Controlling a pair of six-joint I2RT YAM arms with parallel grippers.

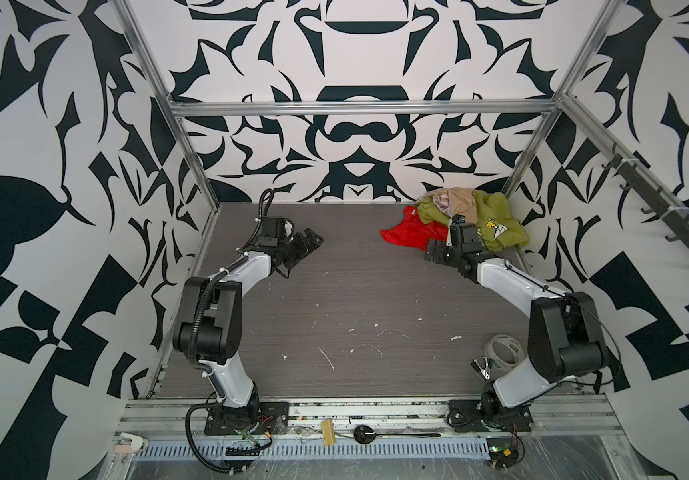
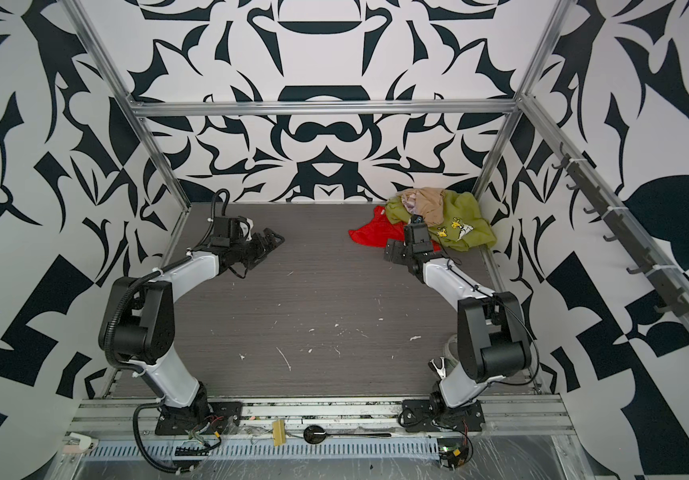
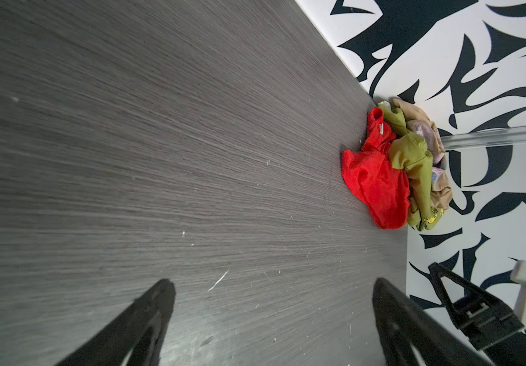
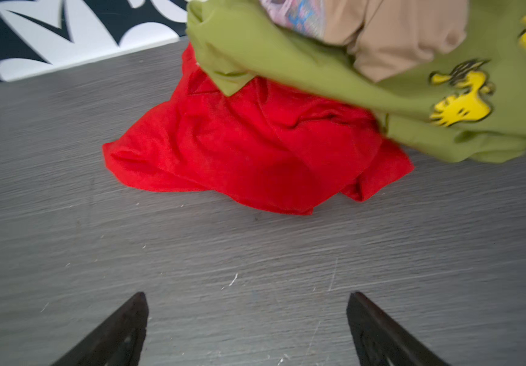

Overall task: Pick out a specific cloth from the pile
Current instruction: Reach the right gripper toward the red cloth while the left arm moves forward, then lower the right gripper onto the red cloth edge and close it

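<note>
Pointing at the cloth [image 4: 255,152], right gripper [image 4: 245,298] near it, jaws apart.

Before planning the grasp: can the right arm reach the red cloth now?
Probably yes. Its open end effector faces the red cloth across bare table; the green shirt covers only the cloth's far part.

Both top views look down from high over the whole grey table [image 1: 334,291] toward the back wall [image 1: 359,137]. The left wrist view faces the pile [image 3: 413,158] from well away, the right wrist view from close; all share it.
</note>
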